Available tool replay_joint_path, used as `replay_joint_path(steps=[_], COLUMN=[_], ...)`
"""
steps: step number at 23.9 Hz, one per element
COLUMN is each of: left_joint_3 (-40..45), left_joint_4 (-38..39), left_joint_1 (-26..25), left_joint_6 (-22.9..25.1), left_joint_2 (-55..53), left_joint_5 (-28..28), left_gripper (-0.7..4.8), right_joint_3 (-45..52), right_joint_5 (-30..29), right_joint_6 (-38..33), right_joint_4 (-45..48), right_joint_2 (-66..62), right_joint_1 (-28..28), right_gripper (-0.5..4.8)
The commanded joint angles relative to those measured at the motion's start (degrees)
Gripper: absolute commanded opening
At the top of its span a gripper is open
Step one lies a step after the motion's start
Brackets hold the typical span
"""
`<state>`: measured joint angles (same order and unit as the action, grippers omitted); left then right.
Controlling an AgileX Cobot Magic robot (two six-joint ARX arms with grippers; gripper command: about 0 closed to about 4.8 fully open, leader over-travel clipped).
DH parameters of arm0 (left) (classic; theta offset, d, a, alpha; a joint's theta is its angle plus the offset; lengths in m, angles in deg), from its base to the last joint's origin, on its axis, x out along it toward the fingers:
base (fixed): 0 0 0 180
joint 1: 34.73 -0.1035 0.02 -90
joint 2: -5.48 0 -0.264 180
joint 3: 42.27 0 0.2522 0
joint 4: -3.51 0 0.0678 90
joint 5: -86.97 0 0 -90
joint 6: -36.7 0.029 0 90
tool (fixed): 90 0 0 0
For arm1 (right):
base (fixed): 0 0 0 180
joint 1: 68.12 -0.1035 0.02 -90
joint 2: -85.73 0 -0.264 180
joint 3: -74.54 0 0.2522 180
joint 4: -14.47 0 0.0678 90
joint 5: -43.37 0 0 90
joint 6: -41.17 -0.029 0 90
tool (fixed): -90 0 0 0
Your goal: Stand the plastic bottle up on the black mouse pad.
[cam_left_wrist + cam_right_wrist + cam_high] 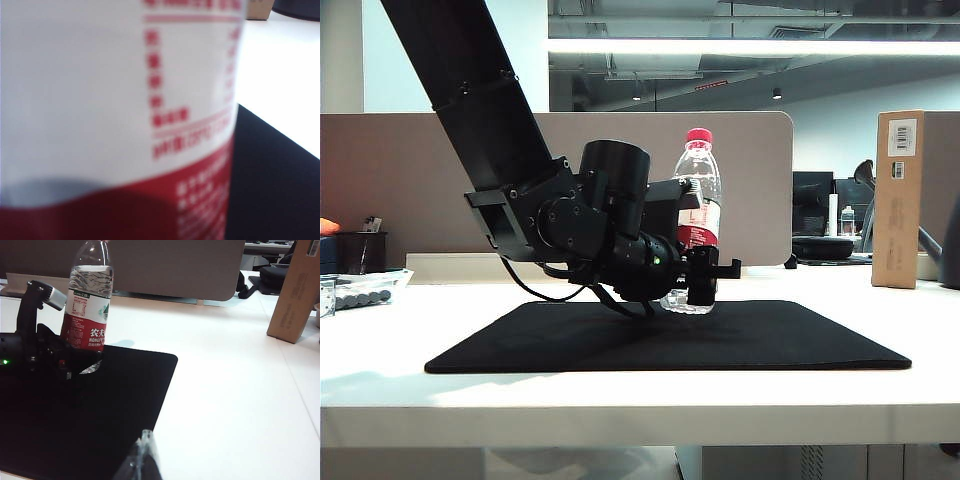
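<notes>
The plastic bottle (697, 215) is showing clear ribbed walls, a red cap, and a label banded white above red, with red print on the white, white characters and a small green mark. The black mouse pad (770, 335) is lying matte black on the white table (620, 395). A cardboard box (898, 198) is standing brown. The left claw (705, 285) is showing black.
</notes>
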<state>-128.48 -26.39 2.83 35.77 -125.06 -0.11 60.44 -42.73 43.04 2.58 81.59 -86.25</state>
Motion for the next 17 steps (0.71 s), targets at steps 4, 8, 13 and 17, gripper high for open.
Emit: replay_joint_path(steps=[4, 8, 13, 17], left_joint_3=[0.9, 0.9, 0.9, 0.9], left_joint_4=[8.5, 8.6, 7.8, 7.1], left_joint_1=[0.3, 0.3, 0.3, 0.3], left_joint_6=[0.0, 0.0, -2.2, -2.7], left_joint_2=[-1.2, -1.2, -0.9, -0.8], left_joint_5=[-1.6, -1.6, -1.7, -1.7], left_gripper=[4.74, 4.79, 4.79, 4.79], right_joint_3=[0.2, 0.2, 0.2, 0.2], right_joint_5=[0.1, 0.1, 0.1, 0.1], right_joint_6=[0.1, 0.1, 0.1, 0.1], right_joint_4=[0.9, 0.9, 0.9, 0.9], right_joint_2=[0.0, 0.0, 0.0, 0.0], right_joint_1=[0.0, 0.0, 0.0, 0.0], right_gripper=[-0.05, -0.05, -0.05, -0.05])
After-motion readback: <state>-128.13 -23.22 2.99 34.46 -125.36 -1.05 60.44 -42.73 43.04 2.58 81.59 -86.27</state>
